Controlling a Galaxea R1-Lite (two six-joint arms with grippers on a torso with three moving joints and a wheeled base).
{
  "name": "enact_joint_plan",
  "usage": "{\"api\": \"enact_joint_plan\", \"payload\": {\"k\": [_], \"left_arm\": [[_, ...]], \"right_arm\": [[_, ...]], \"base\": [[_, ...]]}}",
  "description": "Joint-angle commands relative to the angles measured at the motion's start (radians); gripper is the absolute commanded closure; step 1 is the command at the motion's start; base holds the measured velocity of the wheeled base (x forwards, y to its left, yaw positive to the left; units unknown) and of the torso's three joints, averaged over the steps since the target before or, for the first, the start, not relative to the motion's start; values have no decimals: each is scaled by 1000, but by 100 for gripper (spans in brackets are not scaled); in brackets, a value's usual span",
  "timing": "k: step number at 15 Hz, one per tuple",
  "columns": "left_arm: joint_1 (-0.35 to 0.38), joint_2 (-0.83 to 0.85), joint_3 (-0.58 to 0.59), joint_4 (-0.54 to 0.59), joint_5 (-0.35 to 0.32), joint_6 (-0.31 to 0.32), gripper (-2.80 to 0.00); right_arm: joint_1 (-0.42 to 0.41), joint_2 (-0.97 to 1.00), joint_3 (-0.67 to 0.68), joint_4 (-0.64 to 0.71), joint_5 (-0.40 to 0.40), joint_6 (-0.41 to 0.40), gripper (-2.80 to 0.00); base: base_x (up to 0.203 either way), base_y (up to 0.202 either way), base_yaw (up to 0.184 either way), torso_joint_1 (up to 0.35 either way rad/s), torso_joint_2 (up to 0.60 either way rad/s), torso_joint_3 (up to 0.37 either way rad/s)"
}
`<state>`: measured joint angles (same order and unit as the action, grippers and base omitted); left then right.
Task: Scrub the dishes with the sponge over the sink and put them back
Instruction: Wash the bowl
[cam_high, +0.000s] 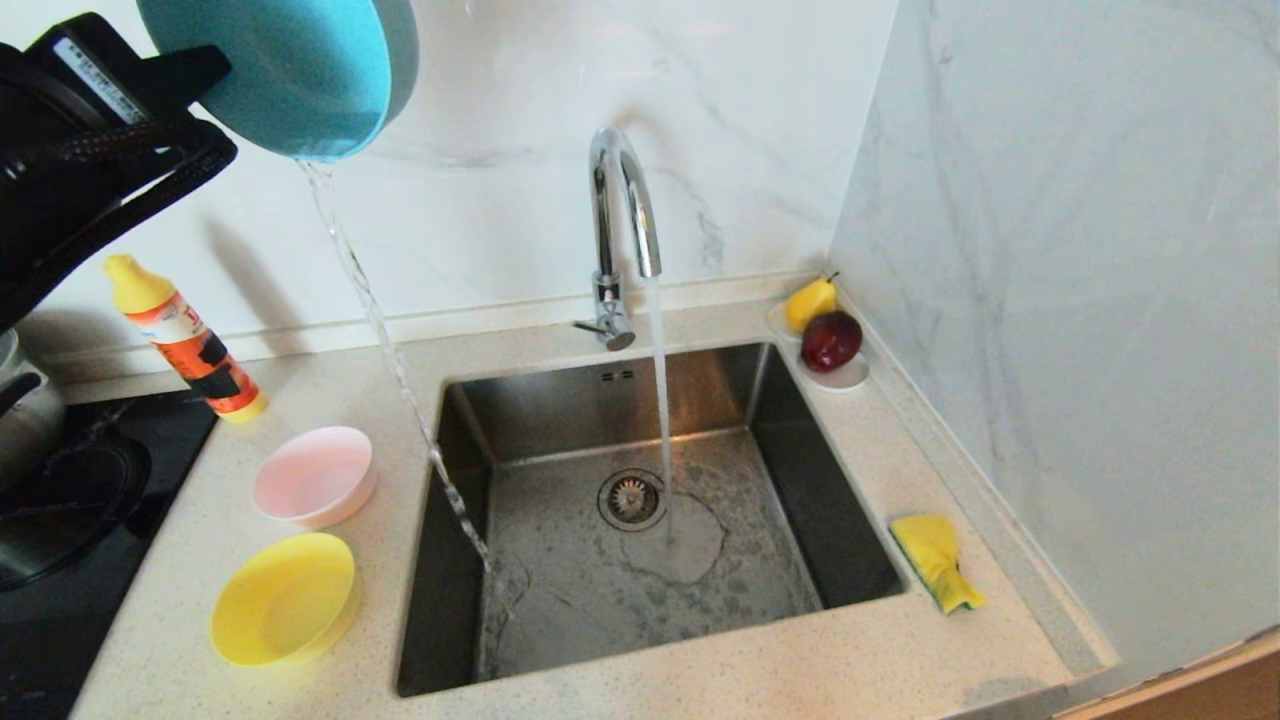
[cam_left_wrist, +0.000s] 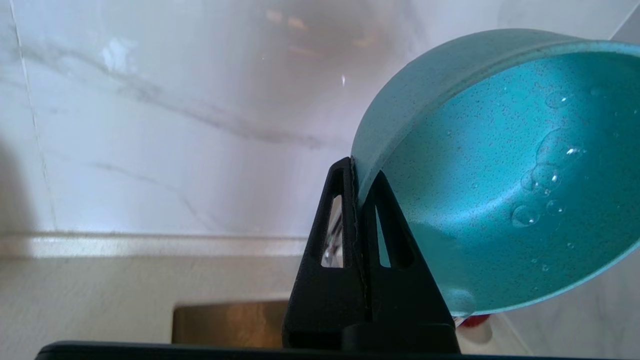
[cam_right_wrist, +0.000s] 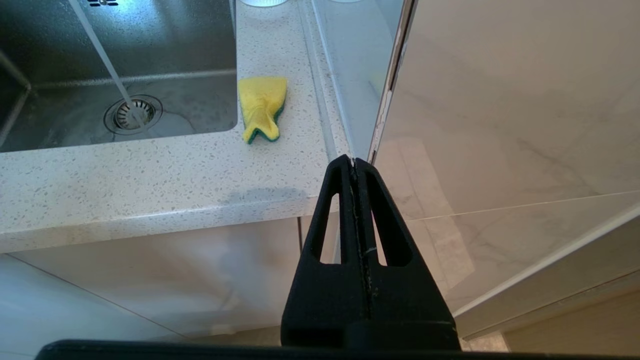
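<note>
Left gripper (cam_left_wrist: 356, 172) pinches the blue bowl (cam_high: 290, 70) by its rim, upper left of frame, tilted to drain into the sink (cam_high: 640, 520). Right gripper (cam_right_wrist: 356, 165) closed, empty, parked low. Sponge (cam_high: 935, 560) lower right of the sink; pink bowl (cam_high: 315, 475) and yellow bowl (cam_high: 285, 598) lower left.

Three bowls: one blue bowl (cam_high: 290, 70), one pink bowl (cam_high: 314, 476), one yellow bowl (cam_high: 285, 599). One sponge (cam_high: 936, 560). One sink (cam_high: 560, 410) with one tap (cam_high: 620, 235) and one drain strainer (cam_high: 631, 498). One orange bottle (cam_high: 185, 340). Two fruits on two saucers (cam_high: 845, 378): one pear (cam_high: 809, 300), one red fruit (cam_high: 830, 340).
</note>
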<state>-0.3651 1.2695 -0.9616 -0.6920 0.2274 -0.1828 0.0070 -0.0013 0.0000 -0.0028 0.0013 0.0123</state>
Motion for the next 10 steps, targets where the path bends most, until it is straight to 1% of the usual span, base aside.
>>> {"api": "enact_joint_plan", "payload": {"k": [1,2,4,6,7,8,9,10], "left_arm": [[10,-15,25,19,2,-3,0],[28,-14,25,78,4,-4,0],[69,-23,14,281,4,-6,0],[110,-40,0,575,-1,-10,0],[119,-46,-17,730,-2,-15,0],[125,-53,-49,900,-4,-37,0],[128,-60,-93,1062,-7,-86,0],[130,-67,-131,1190,-20,-147,0]], "right_arm": [[1,0,0,0,0,0,0],[1,0,0,0,0,0,0],[1,0,0,0,0,0,0],[1,0,0,0,0,0,0],[1,0,0,0,0,0,0],[1,0,0,0,0,0,0],[1,0,0,0,0,-1,0],[0,-1,1,1,3,-27,0]], "base": [[0,0,0,0,0,0],[0,0,0,0,0,0],[0,0,0,0,0,0],[0,0,0,0,0,0],[0,0,0,0,0,0],[0,0,0,0,0,0],[0,0,0,0,0,0],[0,0,0,0,0,0]]}}
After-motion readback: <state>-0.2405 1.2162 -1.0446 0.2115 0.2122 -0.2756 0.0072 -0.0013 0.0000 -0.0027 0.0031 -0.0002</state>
